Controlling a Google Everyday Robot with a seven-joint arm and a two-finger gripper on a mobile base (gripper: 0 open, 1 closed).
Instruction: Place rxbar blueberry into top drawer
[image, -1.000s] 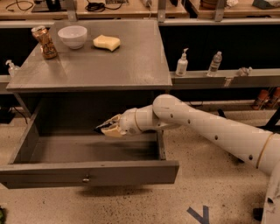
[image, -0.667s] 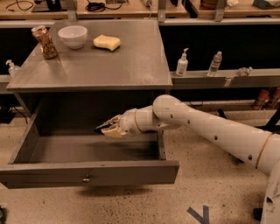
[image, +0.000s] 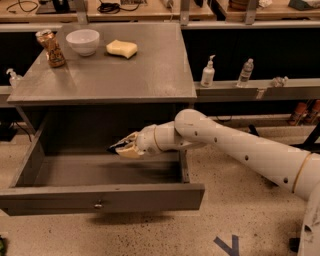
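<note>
Little moved since a second ago — hovering with gripper (image: 125, 148) above the open top drawer (image: 100, 197), now opening to release rxbar blueberry (image: 115, 147).

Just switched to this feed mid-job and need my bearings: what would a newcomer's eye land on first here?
First, the long white arm reaching in from the right, with its gripper above the open top drawer, opening to release the dark rxbar blueberry. Next, the back left of the tabletop, where a white bowl, a yellow sponge and a can sit.
</note>
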